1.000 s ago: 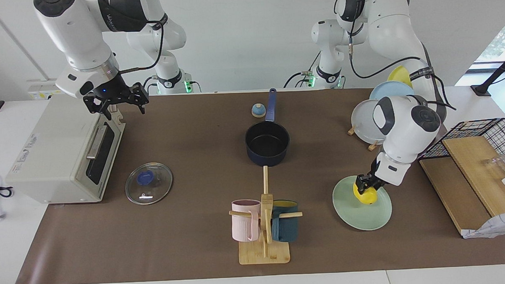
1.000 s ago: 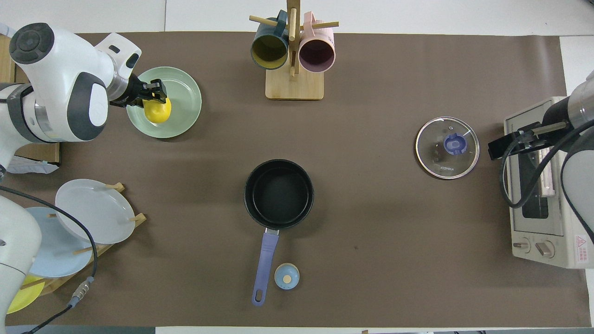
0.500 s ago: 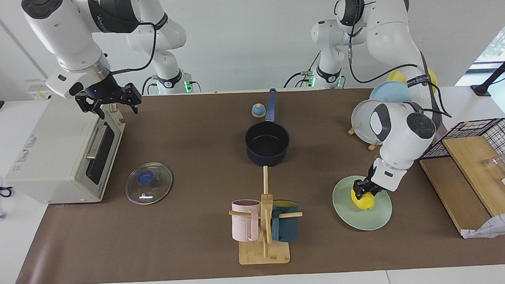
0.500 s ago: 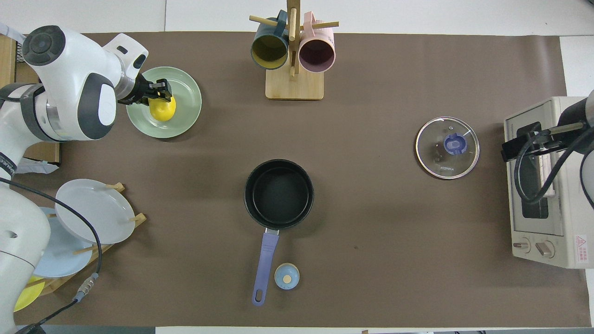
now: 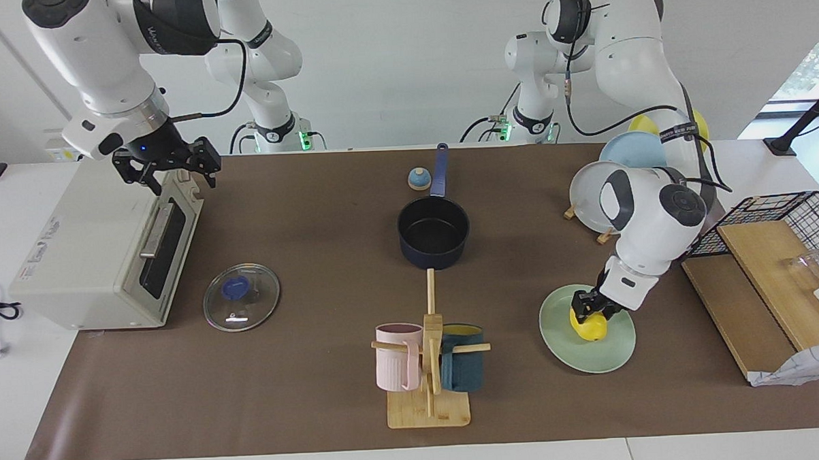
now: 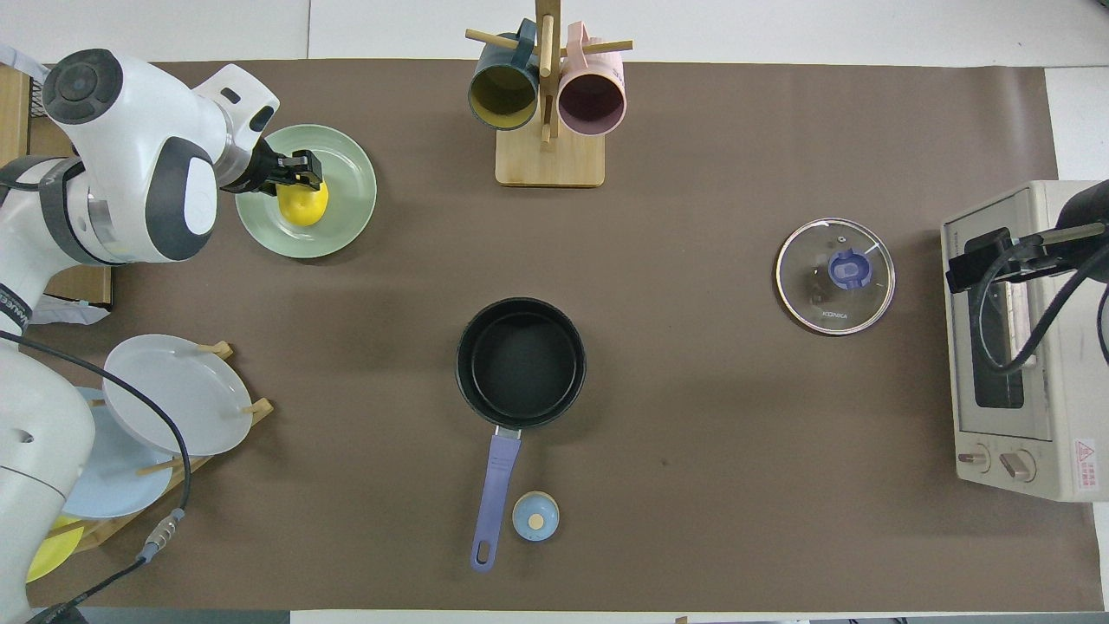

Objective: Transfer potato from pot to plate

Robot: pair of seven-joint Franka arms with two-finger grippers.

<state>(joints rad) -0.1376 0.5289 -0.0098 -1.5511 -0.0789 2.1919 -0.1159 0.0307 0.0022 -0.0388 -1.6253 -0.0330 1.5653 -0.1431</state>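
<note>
The yellow potato (image 5: 591, 327) (image 6: 303, 206) rests on the mint-green plate (image 5: 584, 357) (image 6: 348, 221) at the left arm's end of the table. My left gripper (image 5: 589, 307) (image 6: 299, 172) is down on the potato's top and opening around it. The navy pot (image 5: 433, 232) (image 6: 520, 362) stands empty mid-table, its handle toward the robots. My right gripper (image 5: 165, 163) (image 6: 983, 260) hangs open and empty over the toaster oven.
A toaster oven (image 5: 103, 247) (image 6: 1014, 347) and a glass lid (image 5: 241, 297) (image 6: 834, 275) lie at the right arm's end. A mug rack (image 5: 428, 365) (image 6: 548, 95) stands farther out than the pot. A plate rack (image 5: 596, 196) (image 6: 165, 399) and a wire basket (image 5: 785, 244) flank the plate.
My left gripper has lowered the potato onto the plate and moved it slightly toward the plate's middle. My right gripper has drifted over the toaster oven.
</note>
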